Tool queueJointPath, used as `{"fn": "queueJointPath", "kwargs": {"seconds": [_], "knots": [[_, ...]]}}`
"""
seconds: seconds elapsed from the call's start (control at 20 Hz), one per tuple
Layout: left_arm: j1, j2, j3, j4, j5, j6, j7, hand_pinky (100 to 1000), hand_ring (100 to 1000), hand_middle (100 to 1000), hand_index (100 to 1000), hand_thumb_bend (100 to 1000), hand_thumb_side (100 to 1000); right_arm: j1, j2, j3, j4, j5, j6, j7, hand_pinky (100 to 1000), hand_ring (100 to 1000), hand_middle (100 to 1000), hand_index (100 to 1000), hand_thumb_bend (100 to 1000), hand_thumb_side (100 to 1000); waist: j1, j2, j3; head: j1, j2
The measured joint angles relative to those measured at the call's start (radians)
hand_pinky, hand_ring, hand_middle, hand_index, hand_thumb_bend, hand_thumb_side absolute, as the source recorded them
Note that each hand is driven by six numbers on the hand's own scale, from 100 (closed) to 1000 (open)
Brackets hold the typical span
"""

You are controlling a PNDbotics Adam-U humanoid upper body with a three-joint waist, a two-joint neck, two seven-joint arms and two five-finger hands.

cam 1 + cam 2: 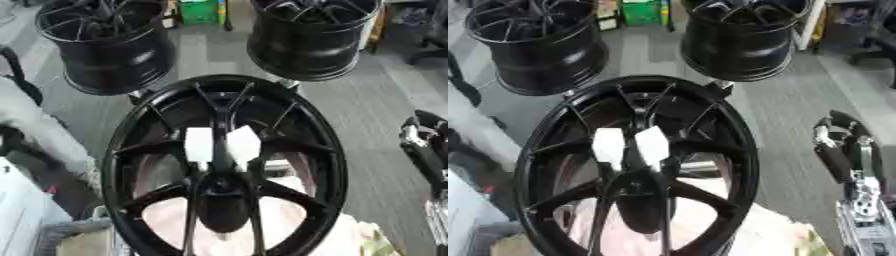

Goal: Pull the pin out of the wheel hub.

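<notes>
A large black wheel hub lies face up in the middle of both views, its spokes meeting at a dark centre. Two white pieces sit side by side on the spokes just above that centre; I cannot make out which is a pin. My right hand shows at the right edge, fingers up and relaxed, holding nothing, well clear of the rim. At the left edge a dark blurred shape appears to be a chair; my left hand is out of view.
Two more black wheel hubs stand behind, one at the back left and one at the back right. A green box lies between them. Grey floor runs along the right. Pale cloth lies under the front wheel.
</notes>
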Motion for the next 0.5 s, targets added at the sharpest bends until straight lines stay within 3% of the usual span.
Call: {"fn": "queueJointPath", "kwargs": {"seconds": [0.2, 0.3, 0.5], "knots": [[0.048, -0.023, 0.031, 0.019, -0.082, -0.050, 0.078, 799, 760, 815, 905, 281, 537, 0.000, 0.006, 0.000, 0.002, 0.000, 0.001, -0.002, 569, 607, 692, 803, 100, 439, -0.001, 0.002, 0.000, 0.000, 0.000], [0.082, -0.036, 0.058, 0.015, -0.054, -0.054, 0.110, 778, 717, 771, 876, 101, 531, -0.001, 0.006, 0.000, 0.002, 0.000, 0.001, -0.002, 569, 606, 692, 803, 100, 439, -0.001, 0.004, 0.001, 0.000, 0.000], [0.186, -0.094, 0.132, -0.077, 0.176, -0.010, 0.137, 748, 648, 712, 834, 100, 557, -0.001, 0.007, -0.001, 0.002, 0.000, 0.000, -0.002, 569, 606, 691, 803, 100, 439, -0.005, 0.008, 0.004, -0.003, 0.000]]}}
